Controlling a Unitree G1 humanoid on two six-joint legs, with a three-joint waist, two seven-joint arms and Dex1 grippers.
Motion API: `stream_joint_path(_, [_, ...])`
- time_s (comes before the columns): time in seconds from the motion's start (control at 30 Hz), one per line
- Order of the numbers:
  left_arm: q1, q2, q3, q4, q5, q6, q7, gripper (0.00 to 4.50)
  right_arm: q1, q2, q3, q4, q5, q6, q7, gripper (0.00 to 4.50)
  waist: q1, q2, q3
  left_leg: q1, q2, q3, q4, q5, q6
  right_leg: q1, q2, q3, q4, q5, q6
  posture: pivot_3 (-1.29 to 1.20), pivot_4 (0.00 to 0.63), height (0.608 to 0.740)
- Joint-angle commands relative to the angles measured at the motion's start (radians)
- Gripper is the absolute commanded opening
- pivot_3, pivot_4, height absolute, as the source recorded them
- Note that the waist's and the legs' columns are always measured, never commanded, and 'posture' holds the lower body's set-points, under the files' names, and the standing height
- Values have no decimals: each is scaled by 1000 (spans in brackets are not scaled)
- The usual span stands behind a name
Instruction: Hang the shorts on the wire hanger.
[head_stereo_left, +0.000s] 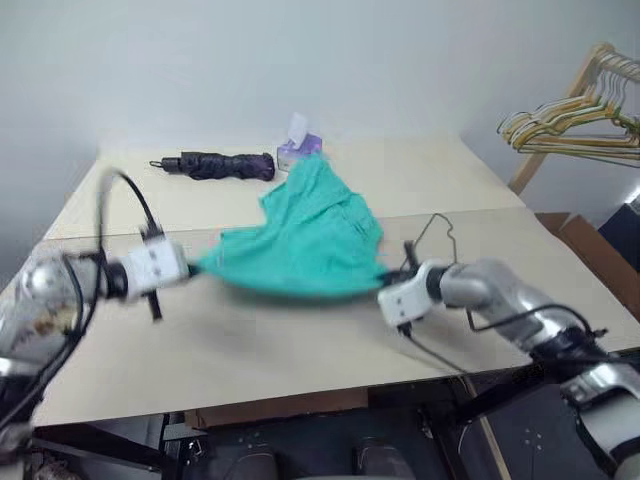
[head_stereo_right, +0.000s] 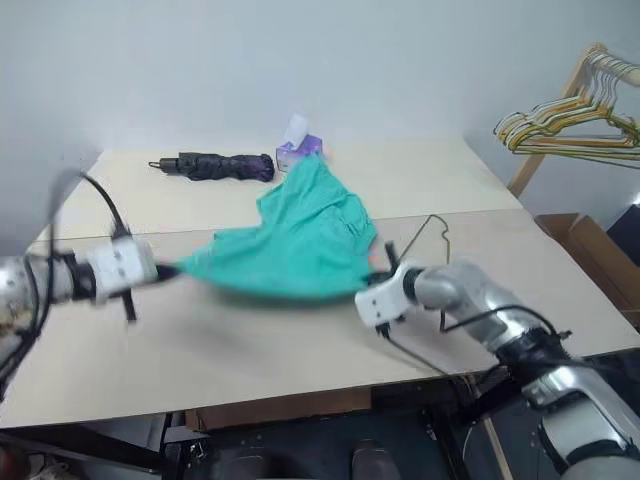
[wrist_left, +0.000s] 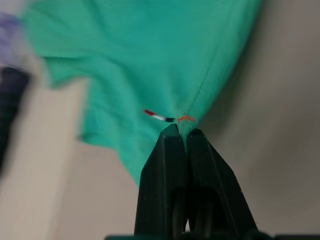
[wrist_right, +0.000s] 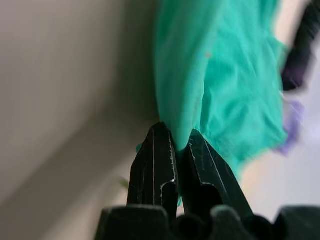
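My left end effector (wrist_left: 181, 131) is pressed together on one edge of the shorts (head_stereo_left: 305, 235), its two black fingers (wrist_left: 162, 165) pinching the teal cloth right at their tips. My right end effector (wrist_right: 175, 135) is likewise clamped on the opposite edge, a fold of the same cloth caught between its fingers (wrist_right: 156, 160). In the head views the two arms reach in from either side, left end effector at the left corner of the cloth and right end effector at the right corner, so the shorts hang stretched between them as a wide sagging band above the near part of the pale tabletop (head_stereo_left: 250, 360). The upper part of the cloth rises behind that band to a loose peak.

Just behind my right wrist, the wire hanger (head_stereo_left: 436, 232) lies flat on the tabletop, its thin loop showing beside the right edge of the shorts; whether it touches the cloth I cannot tell.

Farther back, a folded dark umbrella (head_stereo_left: 218, 165) lies on the far part of the tabletop, and a small purple tissue box (head_stereo_left: 299, 148) stands just to its right, behind the peak of the shorts. Off the tabletop at the far right, a bunch of yellowish hangers (head_stereo_left: 570, 125) hangs on a wooden rack (head_stereo_left: 570, 95)
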Motion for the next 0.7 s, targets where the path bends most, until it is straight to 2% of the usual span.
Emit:
stream_joint_path(0.03, [88,85,39,-130,-1,35,-69,0,9,-31,-28,-81,45,-31,105,20,10,-1,0,0,0,0,0,0,0,0,1,0,0,0,0,109,0,740])
stream_joint_path(0.27, [263,237,93,-246,21,128,-187,0,31,-46,-63,-95,44,-17,178,20,35,-1,0,0,1,1,0,0,1,0,0,0,-1,0,-1,103,0,740])
stream_joint_path(0.37, [310,268,103,-278,44,164,-192,0,36,-49,-74,-110,53,-8,196,20,40,-1,0,0,1,2,0,-1,1,0,0,0,-1,-1,-1,119,0,740])
stream_joint_path(0.6, [401,240,176,-386,10,267,-191,0,65,-48,-99,-179,76,37,230,20,47,-1,0,0,1,2,0,-1,1,0,1,0,-1,-1,-1,127,0,740])
stream_joint_path(0.7, [405,220,163,-389,25,273,-171,0,78,-57,-108,-203,107,60,276,940,49,-1,0,0,1,2,0,-1,1,0,1,0,-1,-1,-1,121,0,740])
